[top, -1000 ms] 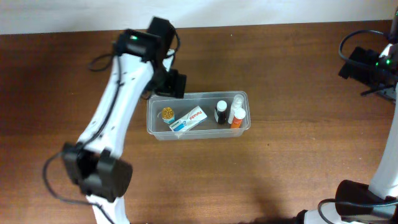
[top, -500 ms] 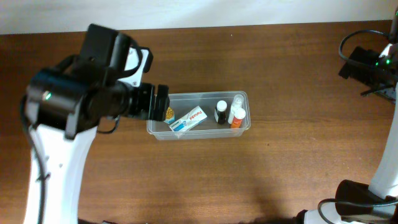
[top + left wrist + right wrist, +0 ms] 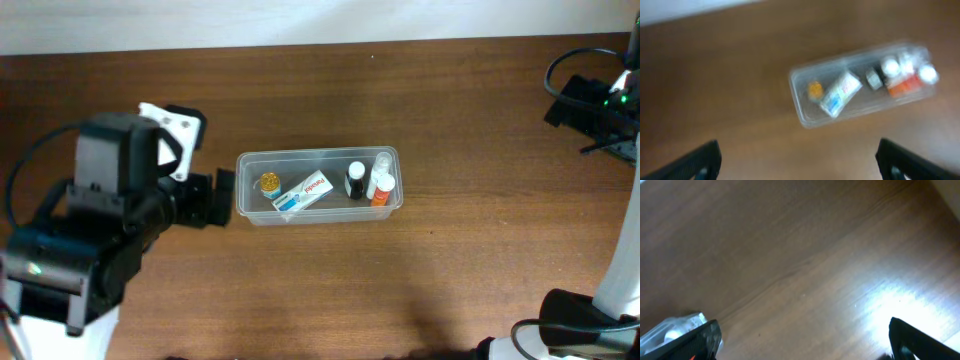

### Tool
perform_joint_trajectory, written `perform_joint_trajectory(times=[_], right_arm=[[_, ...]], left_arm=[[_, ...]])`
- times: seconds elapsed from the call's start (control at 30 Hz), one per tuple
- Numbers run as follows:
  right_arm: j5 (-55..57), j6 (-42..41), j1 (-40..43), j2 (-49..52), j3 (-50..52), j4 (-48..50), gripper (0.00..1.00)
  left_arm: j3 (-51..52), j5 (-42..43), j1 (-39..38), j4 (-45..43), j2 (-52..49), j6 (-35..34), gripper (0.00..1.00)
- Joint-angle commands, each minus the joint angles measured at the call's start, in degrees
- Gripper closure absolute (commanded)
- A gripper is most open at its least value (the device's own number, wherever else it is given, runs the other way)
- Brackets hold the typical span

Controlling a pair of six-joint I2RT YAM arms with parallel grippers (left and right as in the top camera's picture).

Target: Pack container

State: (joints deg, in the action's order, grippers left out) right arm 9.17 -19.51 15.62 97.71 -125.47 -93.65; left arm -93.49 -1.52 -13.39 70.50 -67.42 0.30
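Observation:
The clear plastic container sits mid-table. It holds an orange-capped item, a white and blue box, a black bottle, a white bottle and an orange bottle. My left gripper is open and empty, high above the table just left of the container. The left wrist view shows the container blurred below the wide-apart fingers. My right gripper is open and empty at the far right, over bare wood; a container corner shows at its left finger.
The brown wooden table runs to a white wall at the back. The right arm's body sits at the far right edge, its base at the bottom right. The left arm's bulk covers the table's left front.
My left arm has pulled back from above the container's left end toward the left and front, rising toward the camera. The container's contents and the right arm have not moved.

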Motion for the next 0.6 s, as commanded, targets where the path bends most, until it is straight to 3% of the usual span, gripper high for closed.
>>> perform_joint_trajectory(times=[0.0, 0.1, 0.23, 0.4, 0.57], right_arm=[[0.52, -0.52, 0.20, 0.15, -0.44, -0.02, 0.02], [0.52, -0.52, 0.20, 0.15, -0.44, -0.02, 0.02], [0.52, -0.52, 0.20, 0.15, -0.44, -0.02, 0.02], [0.52, -0.52, 0.20, 0.15, -0.44, -0.02, 0.02], [0.52, -0.52, 0.20, 0.15, -0.44, -0.02, 0.02]], left_arm=[[17.07, 7.21, 4.81, -14.40, 8.63, 4.13, 0.00], [32.28, 14.34, 8.15, -31.85, 16.94, 4.13, 0.01], [49.86, 17.35, 9.81, -50.69, 27.32, 4.11, 0.01], [68.52, 17.22, 10.43, -65.13, 40.52, 4.13, 0.01], [81.00, 17.20, 11.80, -70.14, 52.24, 4.13, 0.01]])
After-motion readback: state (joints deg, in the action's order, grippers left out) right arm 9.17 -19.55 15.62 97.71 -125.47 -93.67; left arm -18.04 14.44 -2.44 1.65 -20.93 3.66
